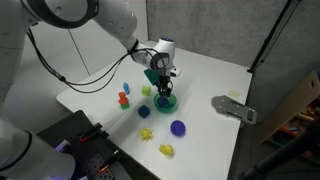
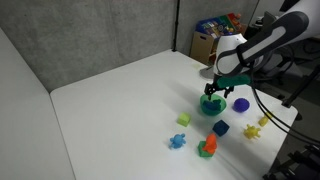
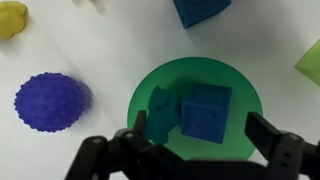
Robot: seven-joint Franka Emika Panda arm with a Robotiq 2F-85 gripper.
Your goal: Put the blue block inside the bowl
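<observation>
The green bowl [image 3: 240,100] lies right below my gripper [image 3: 199,130] in the wrist view. A mid-blue block [image 3: 207,112] rests inside it, next to a teal toy piece [image 3: 160,112]. My fingers stand wide apart on either side of the bowl, above it, and touch nothing. The gripper is open and empty. In both exterior views the gripper [image 1: 160,82] [image 2: 215,88] hovers just over the bowl [image 1: 166,102] [image 2: 211,104], and the bowl's blue contents are visible there.
A second blue cube [image 3: 200,10] [image 1: 145,112] [image 2: 221,128] and a spiky blue ball [image 3: 50,100] [image 1: 178,127] [image 2: 241,104] lie near the bowl. Yellow [image 1: 166,150], orange [image 1: 123,99] and light-green [image 3: 310,60] toys are scattered around. A grey fixture [image 1: 235,108] sits at the table edge.
</observation>
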